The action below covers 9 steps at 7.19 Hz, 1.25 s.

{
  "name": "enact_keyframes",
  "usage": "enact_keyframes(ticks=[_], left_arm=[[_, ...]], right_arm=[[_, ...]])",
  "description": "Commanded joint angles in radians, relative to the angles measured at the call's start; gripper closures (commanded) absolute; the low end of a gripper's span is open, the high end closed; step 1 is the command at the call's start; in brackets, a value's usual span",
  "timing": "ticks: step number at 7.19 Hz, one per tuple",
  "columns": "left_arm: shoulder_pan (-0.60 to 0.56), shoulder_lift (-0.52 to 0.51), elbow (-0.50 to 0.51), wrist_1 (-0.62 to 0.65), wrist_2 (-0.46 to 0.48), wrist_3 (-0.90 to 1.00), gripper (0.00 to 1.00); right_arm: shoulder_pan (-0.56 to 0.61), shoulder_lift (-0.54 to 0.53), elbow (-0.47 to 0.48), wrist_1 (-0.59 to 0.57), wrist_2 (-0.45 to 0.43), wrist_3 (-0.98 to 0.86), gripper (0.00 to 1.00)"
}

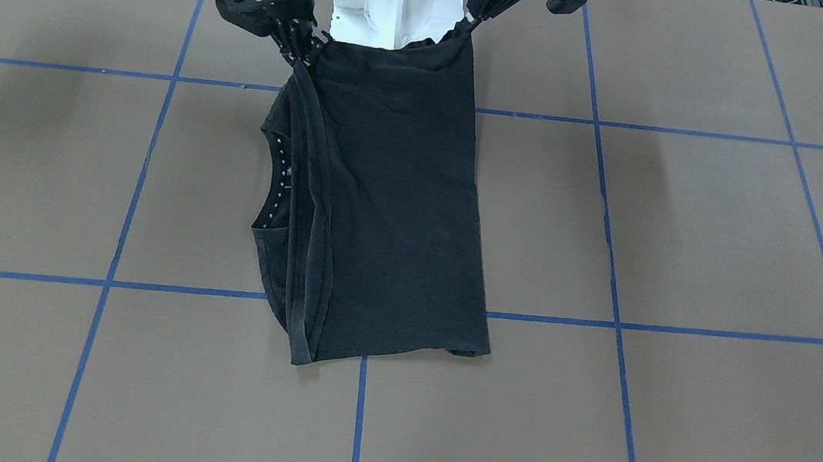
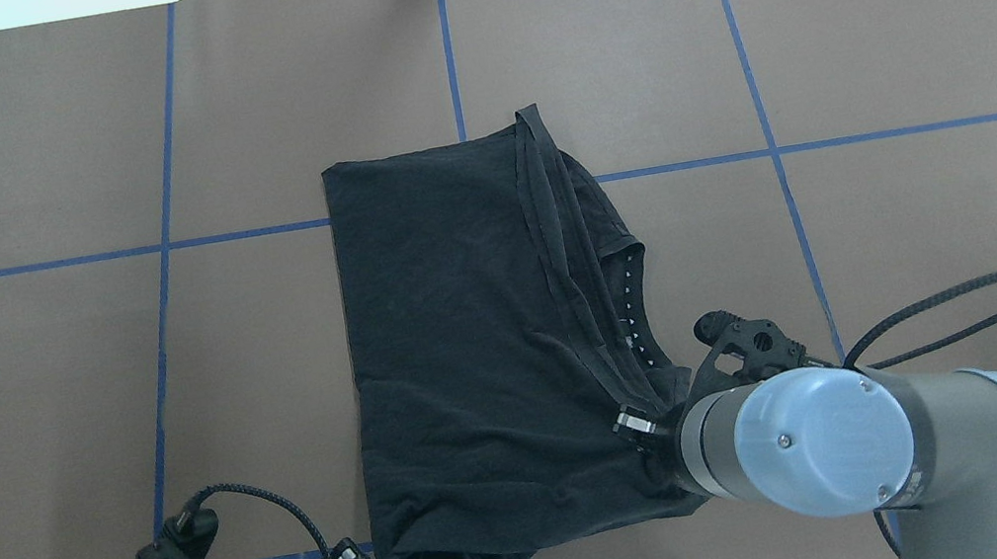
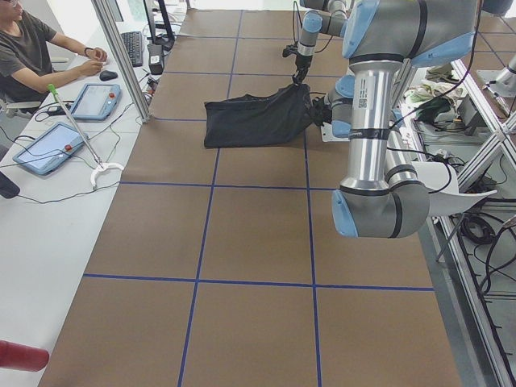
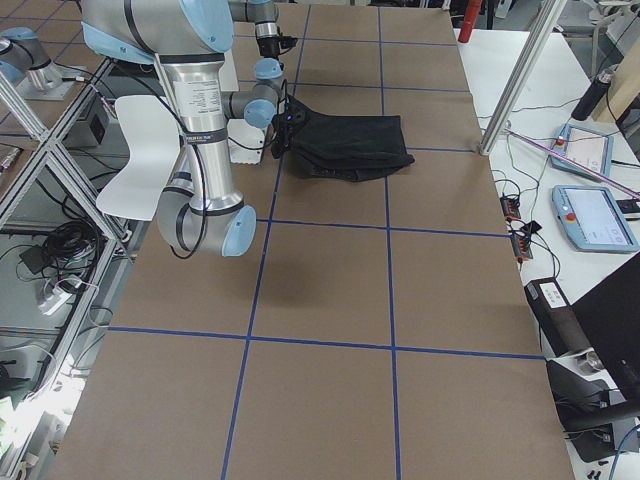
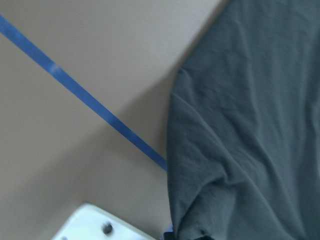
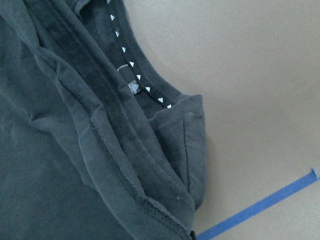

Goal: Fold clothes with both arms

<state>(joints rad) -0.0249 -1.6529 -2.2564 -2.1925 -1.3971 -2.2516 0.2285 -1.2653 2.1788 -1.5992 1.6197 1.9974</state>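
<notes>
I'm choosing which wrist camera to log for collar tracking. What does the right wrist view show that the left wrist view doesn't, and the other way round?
Right wrist only: the collar of the black t-shirt, lined with small white triangles, and layered hems beside it. Left wrist only: a plain, wrinkled edge of the fabric and a corner of the white base plate with a hole in it. Both: the t-shirt, the brown table and a blue tape line.
</notes>
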Motion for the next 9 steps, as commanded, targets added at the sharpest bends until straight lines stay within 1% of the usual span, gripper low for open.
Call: enact_keyframes(ticks=[1, 2, 3, 4, 5, 6, 7, 8, 9], left_arm=[[-0.190, -0.079, 0.010, 0.005, -0.066, 0.120, 1.00], [-0.316, -0.103, 0.049, 0.005, -0.176, 0.138, 1.00], [-0.419, -0.167, 0.134, 0.005, -0.253, 0.180, 1.00], [-0.476, -0.201, 0.228, -0.003, -0.264, 0.207, 1.00], [-0.527, -0.249, 0.326, -0.010, -0.264, 0.248, 1.00], [-0.567, -0.310, 0.433, -0.010, -0.264, 0.279, 1.00], [-0.608, -0.380, 0.548, -0.012, -0.264, 0.318, 1.00], [-0.666, -0.434, 0.678, -0.071, -0.264, 0.364, 1.00], [-0.723, -0.471, 0.818, -0.163, -0.264, 0.456, 0.60]], right_arm=[[0.178, 0.021, -0.004, 0.007, 0.139, -0.009, 1.00], [0.265, 0.118, -0.096, 0.005, 0.208, -0.009, 1.00], [0.358, 0.223, -0.246, 0.008, 0.301, -0.025, 1.00], [0.424, 0.319, -0.381, 0.012, 0.375, -0.093, 1.00], [0.471, 0.395, -0.504, 0.012, 0.411, -0.141, 1.00], [0.492, 0.450, -0.610, 0.013, 0.425, -0.211, 1.00], [0.523, 0.524, -0.743, 0.015, 0.457, -0.298, 1.00], [0.555, 0.606, -0.942, 0.103, 0.486, -0.386, 1.00], [0.577, 0.689, -1.211, 0.327, 0.480, -0.422, 0.01]])
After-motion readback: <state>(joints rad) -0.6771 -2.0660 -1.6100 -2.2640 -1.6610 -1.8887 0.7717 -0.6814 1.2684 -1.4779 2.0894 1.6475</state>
